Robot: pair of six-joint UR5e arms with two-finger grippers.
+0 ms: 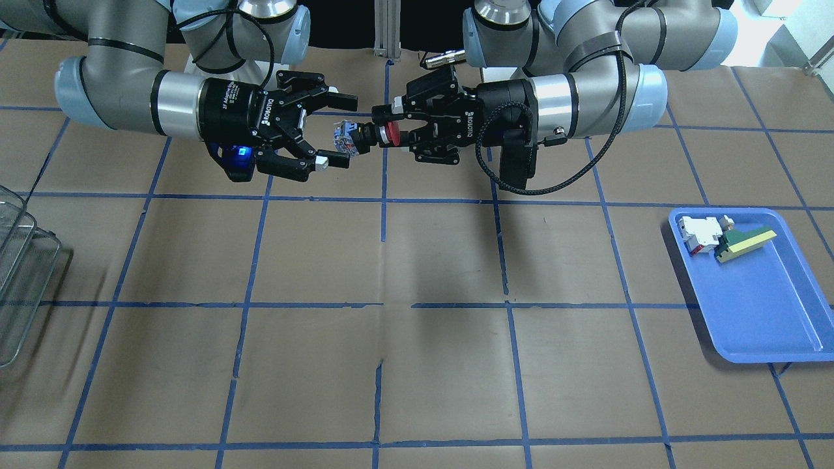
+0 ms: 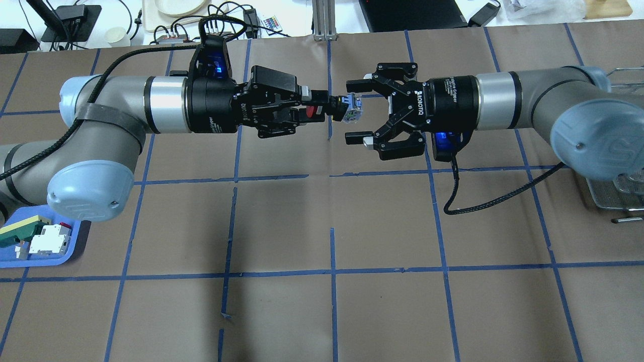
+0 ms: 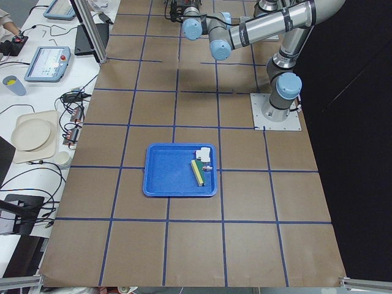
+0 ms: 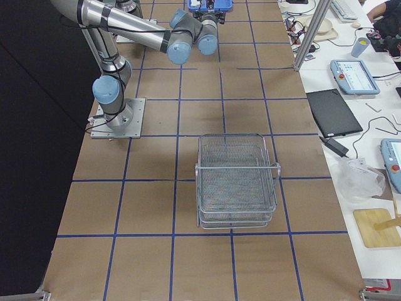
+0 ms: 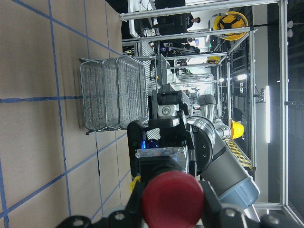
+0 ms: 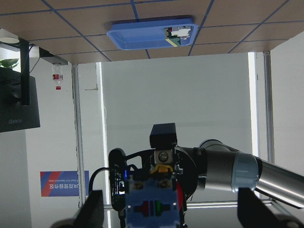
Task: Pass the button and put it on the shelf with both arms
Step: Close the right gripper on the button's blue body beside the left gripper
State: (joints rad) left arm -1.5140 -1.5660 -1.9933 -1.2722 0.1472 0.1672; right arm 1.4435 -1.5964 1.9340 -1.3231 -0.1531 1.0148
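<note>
Closest to your side of the table are the two ends of the job. The blue tray point(image 1: 756, 319) sits on the robot's left, with the white-and-red block point(image 1: 698, 233) and the green-and-yellow piece point(image 1: 746, 242) lying in its far corner. The wire-mesh shelf point(image 4: 237, 182) stands well apart on the robot's right. That spacing is probably why a hand-over is needed at all: each arm serves one end.

Further back, near the robot's base, the two grippers face each other nose to nose above the table point(image 1: 417, 365). The left gripper point(image 2: 317, 106) is closed on the button point(image 2: 342, 105) at its red cap and black collar, which leaves the clear-bluish base sticking out free toward the other arm. The right gripper point(image 2: 352, 109) has its jaws spread wide, straddling that base without gripping it.

In the right wrist view the base sits centred between the jaws, so I'd judge the alignment good. You're at the point of transfer. The right jaws need to close on the base before the left lets go, or the button drops.
</note>
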